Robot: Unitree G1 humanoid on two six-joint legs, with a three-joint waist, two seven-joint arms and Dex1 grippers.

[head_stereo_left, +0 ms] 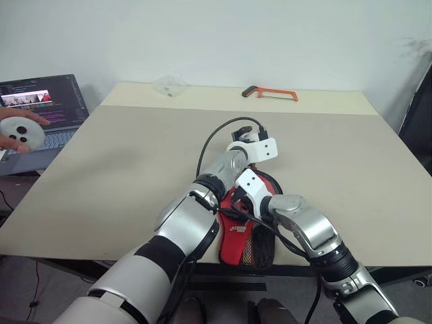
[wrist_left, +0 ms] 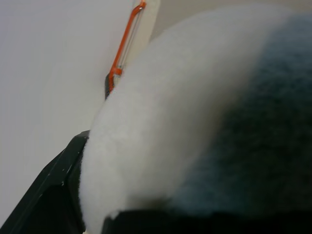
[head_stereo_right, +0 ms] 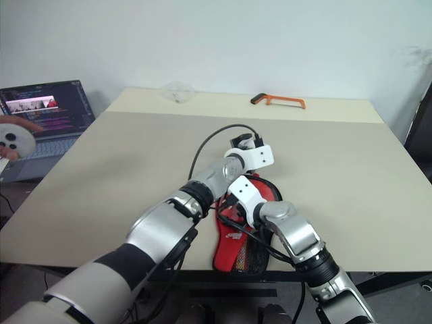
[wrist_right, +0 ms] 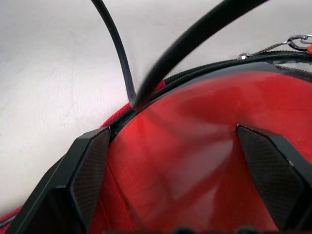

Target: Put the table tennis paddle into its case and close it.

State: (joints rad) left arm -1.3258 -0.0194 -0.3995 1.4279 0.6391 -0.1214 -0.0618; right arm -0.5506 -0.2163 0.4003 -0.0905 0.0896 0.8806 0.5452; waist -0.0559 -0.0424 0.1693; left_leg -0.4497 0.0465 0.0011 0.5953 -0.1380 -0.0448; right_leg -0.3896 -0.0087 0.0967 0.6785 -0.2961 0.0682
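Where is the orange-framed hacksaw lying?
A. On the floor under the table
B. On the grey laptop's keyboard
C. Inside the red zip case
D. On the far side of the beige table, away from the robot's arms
D. The orange-framed hacksaw lies flat near the far edge of the beige table, well beyond both arms and apart from the red zip case.

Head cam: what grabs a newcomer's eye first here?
The red case lies at the tan table's near edge, with both arms crossed over it. The right claw hangs open over the red surface, fingers spread wide. Far back, an orange-framed hacksaw lies near the wall, and at the far left a person's hand holds a white round device beside a laptop.
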